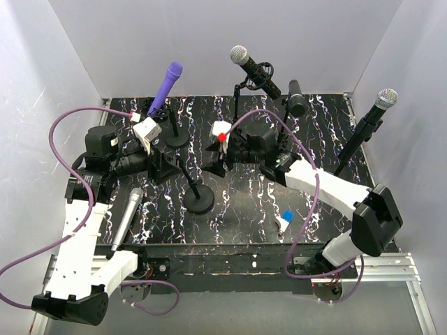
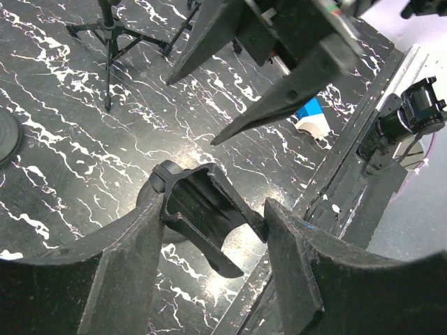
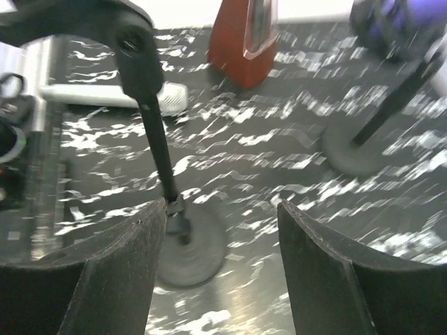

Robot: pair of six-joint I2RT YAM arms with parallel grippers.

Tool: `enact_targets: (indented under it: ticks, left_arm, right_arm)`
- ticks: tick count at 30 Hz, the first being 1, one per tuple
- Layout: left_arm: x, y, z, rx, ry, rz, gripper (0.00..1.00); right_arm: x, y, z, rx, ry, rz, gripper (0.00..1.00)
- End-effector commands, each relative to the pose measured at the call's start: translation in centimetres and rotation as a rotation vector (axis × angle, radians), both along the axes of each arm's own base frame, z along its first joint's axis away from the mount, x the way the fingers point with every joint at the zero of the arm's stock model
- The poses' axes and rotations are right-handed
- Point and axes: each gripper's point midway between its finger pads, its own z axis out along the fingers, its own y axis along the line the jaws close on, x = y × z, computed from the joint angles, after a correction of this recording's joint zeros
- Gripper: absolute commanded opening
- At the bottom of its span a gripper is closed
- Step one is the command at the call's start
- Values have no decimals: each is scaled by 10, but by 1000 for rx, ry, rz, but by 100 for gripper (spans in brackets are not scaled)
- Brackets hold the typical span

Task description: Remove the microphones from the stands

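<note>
Black with white veins, the counter (image 1: pixel 244 209) carries several microphone stands. At the lower left of the top view a silver microphone (image 1: pixel 126 220) lies flat on the counter, just beside the left arm (image 1: pixel 84 244) and apart from every stand.

A little to the right, the left gripper (image 1: pixel 162 167) is at the top of a stand (image 1: pixel 199 201) that has a round base. In the left wrist view its fingers (image 2: pixel 133 265) are spread. The black clip (image 2: pixel 202 209) of the stand sits between them and is empty. Whether the fingers touch the clip, I cannot tell. In the upper left of the top view a purple microphone (image 1: pixel 167 84) stands tilted in its own holder.

In the middle, the right gripper (image 1: pixel 222 160) points at the same stand from the right. The right wrist view is blurred, but there its fingers (image 3: pixel 119 279) are also spread and hold nothing. The thin rod (image 3: pixel 159 153) of the stand rises near the finger at the left of that frame.

Farther right, a small blue and white object (image 1: pixel 285 220) lies near the front edge of the counter. In the upper middle a black microphone with a silver head (image 1: pixel 253 68) sits on a tripod. At the far right another microphone (image 1: pixel 370 118) leans up on its stand.
</note>
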Motion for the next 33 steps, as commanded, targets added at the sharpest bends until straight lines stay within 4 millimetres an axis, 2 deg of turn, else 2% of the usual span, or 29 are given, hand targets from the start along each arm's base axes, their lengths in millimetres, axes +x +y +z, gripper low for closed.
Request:
enact_targets:
  ticks: [1,5,13,17,22,25,33]
  left_arm:
    - [-7,-1,1,-7,34,-12,20]
    - [-5,-1,3,-6,30,-13,20]
    - [-10,-1,2,-8,30,-18,20]
    - [-10,-1,1,-5,29,-17,21]
    - [-12,0,1,-3,27,-17,21]
    - [-11,-1,-1,-4,34,-17,21]
    - [-7,0,0,2,31,-12,21]
  right_arm:
    - [-29,-2,-41,-48,666,-59,71]
    - [-27,9,-53,-69,770,-62,69]
    - [-17,20,-75,-104,802,-61,68]
    - [-12,17,-89,-108,862,-107,68]
    - [-15,15,-85,-88,937,-87,68]
    - [-9,13,-88,-77,990,-136,70]
    - [-1,4,-123,-147,978,-218,68]
